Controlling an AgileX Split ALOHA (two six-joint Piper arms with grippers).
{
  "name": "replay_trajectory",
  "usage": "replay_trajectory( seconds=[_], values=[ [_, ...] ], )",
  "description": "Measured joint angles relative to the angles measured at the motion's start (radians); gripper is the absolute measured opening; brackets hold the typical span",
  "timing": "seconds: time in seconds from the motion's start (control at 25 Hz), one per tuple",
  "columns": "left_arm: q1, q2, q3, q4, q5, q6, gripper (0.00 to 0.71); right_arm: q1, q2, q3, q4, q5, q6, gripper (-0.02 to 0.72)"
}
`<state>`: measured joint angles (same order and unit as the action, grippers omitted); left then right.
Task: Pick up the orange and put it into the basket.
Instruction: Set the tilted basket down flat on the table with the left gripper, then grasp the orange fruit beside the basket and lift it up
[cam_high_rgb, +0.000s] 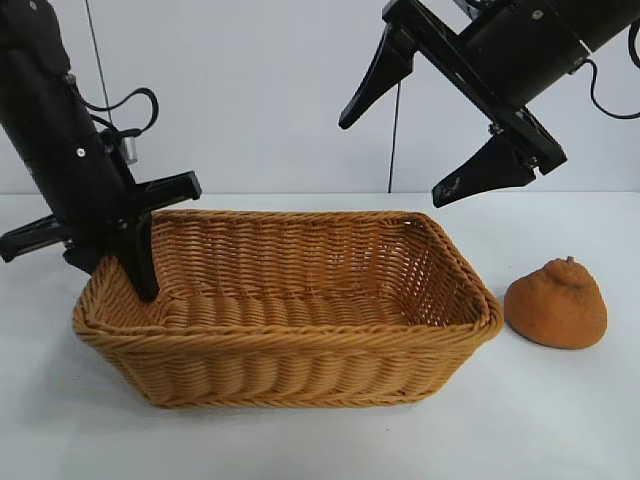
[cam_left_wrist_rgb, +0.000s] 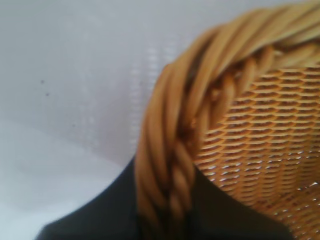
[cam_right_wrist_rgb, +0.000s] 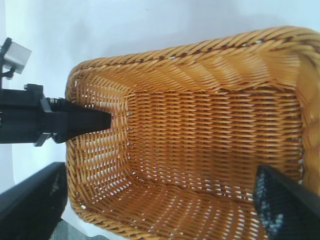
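The orange, dull and bumpy with a knobby top, rests on the white table just right of the basket. The golden wicker basket holds nothing that I can see. My left gripper is shut on the basket's left braided rim, one finger inside the wall and one outside. In the left wrist view the rim runs between that gripper's dark fingers. My right gripper hangs open high over the basket's right half, well up and left of the orange. Its wrist view looks down into the basket.
White table surrounds the basket, with bare room in front and to the right around the orange. A pale wall stands behind. The left arm's finger shows inside the basket's left end in the right wrist view.
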<state>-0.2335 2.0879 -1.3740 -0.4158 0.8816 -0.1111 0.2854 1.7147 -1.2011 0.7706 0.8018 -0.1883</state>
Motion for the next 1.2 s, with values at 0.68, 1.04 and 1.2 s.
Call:
replay_trajectory(
  seconds=[0.68, 1.04, 1.2],
  values=[
    [0.0, -0.024, -0.032, 0.003, 0.006, 0.017, 0.594, 0.0, 0.0, 0.0, -0.001, 0.005, 0.0, 0.694],
    [0.006, -0.135, -0.22, 0.11, 0.175, 0.019, 0.634, 0.0, 0.0, 0.0, -0.001, 0.01, 0.0, 0.694],
    [0.063, -0.159, -0.317, 0.205, 0.247, 0.02, 0.636, 0.0, 0.0, 0.0, -0.001, 0.01, 0.0, 0.694]
  ],
)
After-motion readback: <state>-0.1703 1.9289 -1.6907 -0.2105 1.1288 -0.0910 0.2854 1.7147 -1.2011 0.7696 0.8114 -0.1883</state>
